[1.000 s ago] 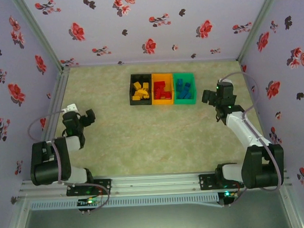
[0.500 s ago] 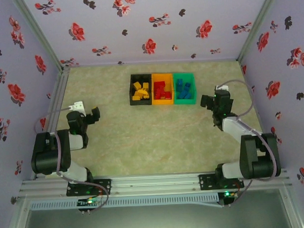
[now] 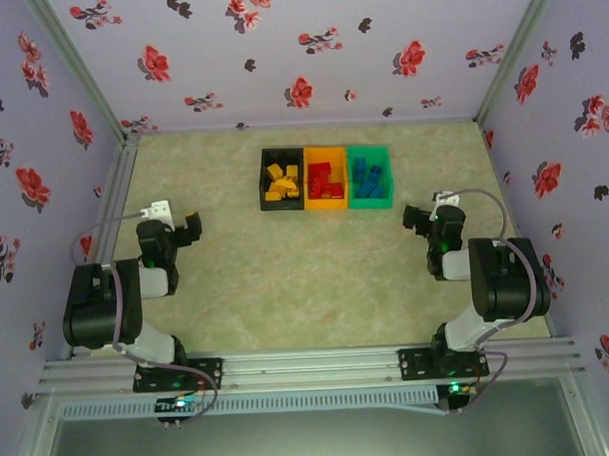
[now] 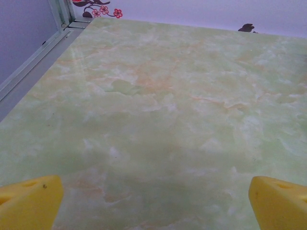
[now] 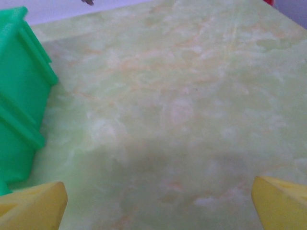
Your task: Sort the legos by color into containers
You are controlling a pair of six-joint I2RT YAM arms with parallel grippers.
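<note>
Toward the upper middle of the top view, three small open plastic bins stand touching in a row on the pale green marbled tabletop (image 3: 286, 279). The black bin (image 3: 265, 179) holds yellow-orange bricks (image 3: 281, 182), the orange bin (image 3: 327, 202) holds red bricks (image 3: 325, 180), and the green bin (image 3: 372, 201) holds blue bricks (image 3: 368, 173). At left of centre, the left gripper (image 3: 189, 229) hangs over bare table, its yellow fingertips (image 4: 29, 201) spread wide with nothing between them. At right, the right gripper (image 3: 413, 220) is likewise released and empty, near the green bin's lower right.
</note>
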